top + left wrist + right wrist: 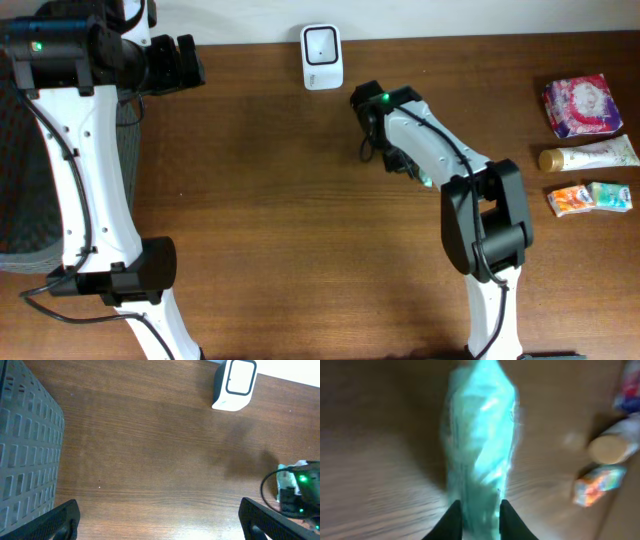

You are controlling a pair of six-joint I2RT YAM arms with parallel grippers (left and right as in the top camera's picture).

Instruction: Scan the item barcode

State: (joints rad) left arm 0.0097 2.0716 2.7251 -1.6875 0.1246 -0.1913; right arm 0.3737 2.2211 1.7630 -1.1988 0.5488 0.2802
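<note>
A pale green plastic packet point(480, 435) fills the middle of the right wrist view, blurred and pointing away from the camera. My right gripper point(479, 505) is shut on its near end, one black finger against each side. Seen from overhead, this gripper point(398, 160) hovers over the table's middle, right of and below the white scanner point(321, 57), and the arm hides the packet. The scanner point(234, 385) stands at the table's far edge. My left gripper point(190, 62) is wide open at the far left, with only bare wood between its fingers point(62, 520).
A grey mesh basket point(15, 180) stands off the table's left side point(25, 445). At the right edge lie a pink packet point(578, 105), a cream tube point(590, 157) and small orange and green packets point(590, 197). The right arm's green light point(301, 479) shows in the left wrist view.
</note>
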